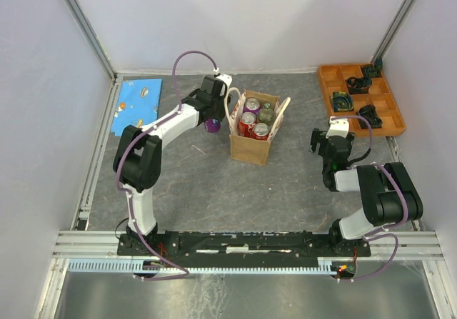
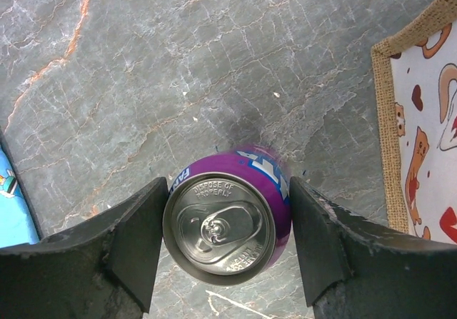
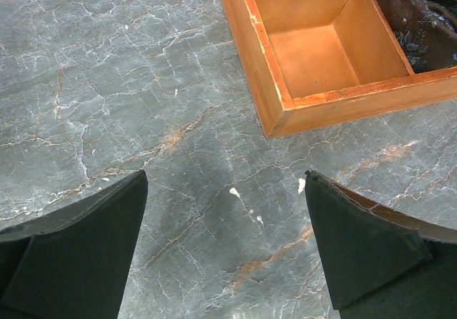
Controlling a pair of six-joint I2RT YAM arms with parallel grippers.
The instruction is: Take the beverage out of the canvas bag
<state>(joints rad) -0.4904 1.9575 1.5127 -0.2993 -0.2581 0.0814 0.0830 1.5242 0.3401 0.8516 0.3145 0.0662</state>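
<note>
Left claw (image 2: 228,190) is opening around a purple can (image 2: 225,226), one finger at each side, can upright with its pull-tab top facing the wrist camera. It is out of the canvas bag (image 1: 250,148) and just beside the bag's left wall; whether its base touches the worktop (image 1: 207,183) I cannot tell. The bag stands upright toward the far edge, about mid-width. Right claw (image 3: 226,176) is spread wide with nothing between the fingers, over bare worktop off the near corner of the orange tray (image 3: 250,55). Risks: letting go before the base is seated would likely topple the can and send it rolling. The bag is so close that a sideways move of the claw could nudge its wall or hook a cream handle (image 1: 230,105) and tip it. Count: one bag with two handles; three cans in it, namely one purple-topped (image 1: 251,105) and two red (image 1: 247,119), and one greenish bottle; one can in the claw, four cans in all. One tray at the far right corner holding four dark items, kind unclear. One blue mat (image 1: 139,99) at the far left corner.
</note>
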